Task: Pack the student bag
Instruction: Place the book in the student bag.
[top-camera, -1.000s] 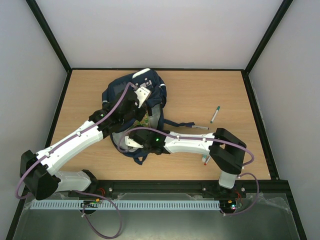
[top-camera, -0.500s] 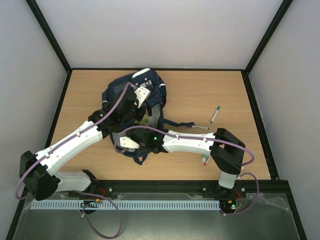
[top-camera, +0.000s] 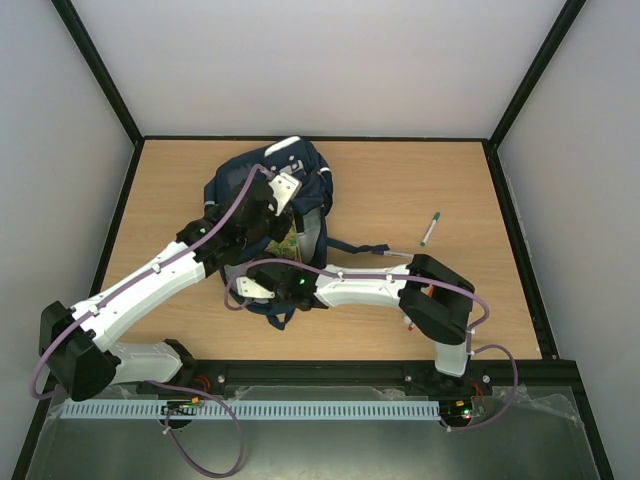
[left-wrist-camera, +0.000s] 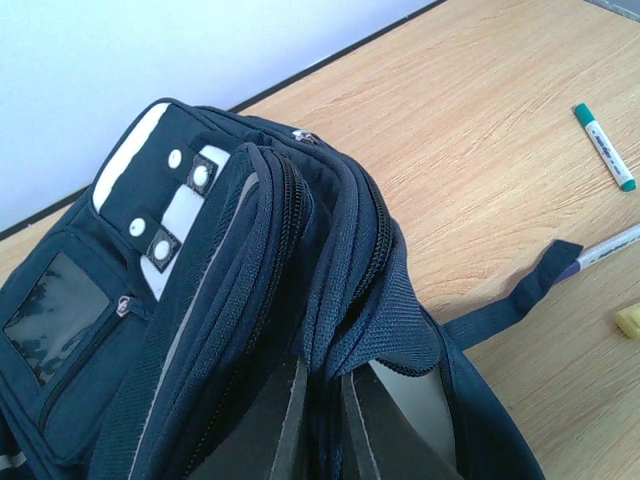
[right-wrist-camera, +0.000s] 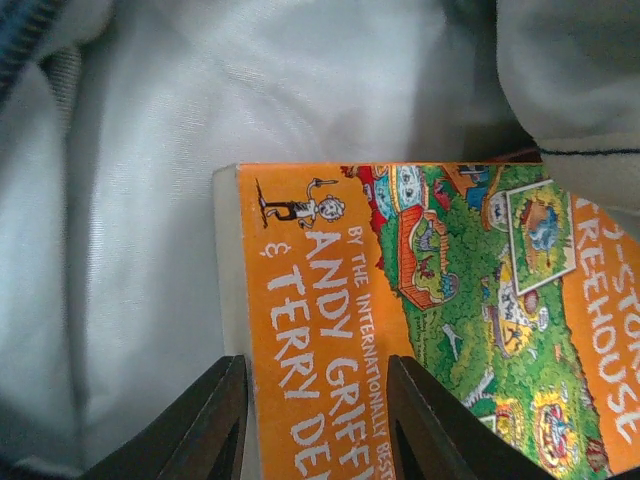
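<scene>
The navy student bag (top-camera: 300, 170) lies at the table's middle back, and it also fills the left wrist view (left-wrist-camera: 200, 260). My left gripper (top-camera: 285, 205) is shut on the bag's zipped opening edge (left-wrist-camera: 340, 300) and holds it up; its fingers (left-wrist-camera: 290, 420) pinch the fabric. My right gripper (top-camera: 250, 290) reaches into the bag's near side. In the right wrist view it (right-wrist-camera: 315, 420) is open inside the pale lining (right-wrist-camera: 120, 250). An orange illustrated book (right-wrist-camera: 440, 300) lies in the bag under its fingers (right-wrist-camera: 220, 420), not clamped.
A green-capped marker (top-camera: 430, 228) and a pen (top-camera: 398, 256) lie on the table right of the bag; both show in the left wrist view, the marker (left-wrist-camera: 603, 146) and the pen (left-wrist-camera: 610, 248). A yellow item (left-wrist-camera: 628, 320) lies by them. Black frame edges the table.
My right arm has pushed its gripper leftward and further into the bag's near side. My left arm and the bag's held edge have stayed put.
</scene>
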